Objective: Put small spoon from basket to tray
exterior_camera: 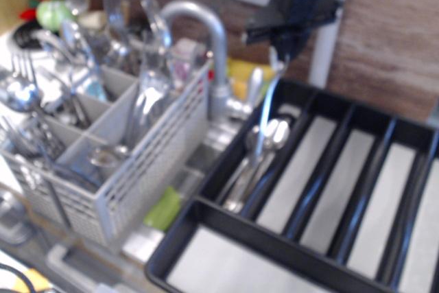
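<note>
The frame is blurred. My black gripper [280, 49] hangs over the far left end of the black tray [206, 221]. It is shut on the bowl of a small spoon [263, 111], which hangs handle down into the tray's leftmost long compartment, by the spoons lying there [264, 143]. The light grey lattice basket [147, 169] stands to the left, full of forks and spoons.
A grey tap [216, 53] arches between the basket and the tray, close to the left of the gripper. A white post [324, 46] stands behind the gripper. A green item [163, 209] lies in the sink below the basket.
</note>
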Available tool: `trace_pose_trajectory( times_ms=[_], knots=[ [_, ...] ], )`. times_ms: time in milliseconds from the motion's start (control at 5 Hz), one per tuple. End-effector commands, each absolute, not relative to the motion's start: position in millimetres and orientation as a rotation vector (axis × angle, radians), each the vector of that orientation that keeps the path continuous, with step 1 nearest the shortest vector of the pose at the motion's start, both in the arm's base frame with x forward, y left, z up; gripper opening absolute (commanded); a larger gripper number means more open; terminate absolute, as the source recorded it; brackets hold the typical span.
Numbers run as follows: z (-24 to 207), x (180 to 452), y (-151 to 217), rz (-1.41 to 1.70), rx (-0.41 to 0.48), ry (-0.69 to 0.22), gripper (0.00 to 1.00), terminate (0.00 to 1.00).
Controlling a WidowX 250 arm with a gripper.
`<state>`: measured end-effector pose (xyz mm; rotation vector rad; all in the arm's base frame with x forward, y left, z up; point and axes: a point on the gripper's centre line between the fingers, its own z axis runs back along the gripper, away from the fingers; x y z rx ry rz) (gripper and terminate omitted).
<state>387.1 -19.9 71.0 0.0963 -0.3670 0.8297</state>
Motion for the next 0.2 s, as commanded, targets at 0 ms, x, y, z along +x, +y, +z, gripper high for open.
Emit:
trace_pose_trajectory(
  times_ms=[0],
  knots=[
    [70.3,387.0,-17.1,0.788,0.110,-0.398,0.00,1.00]
  ],
)
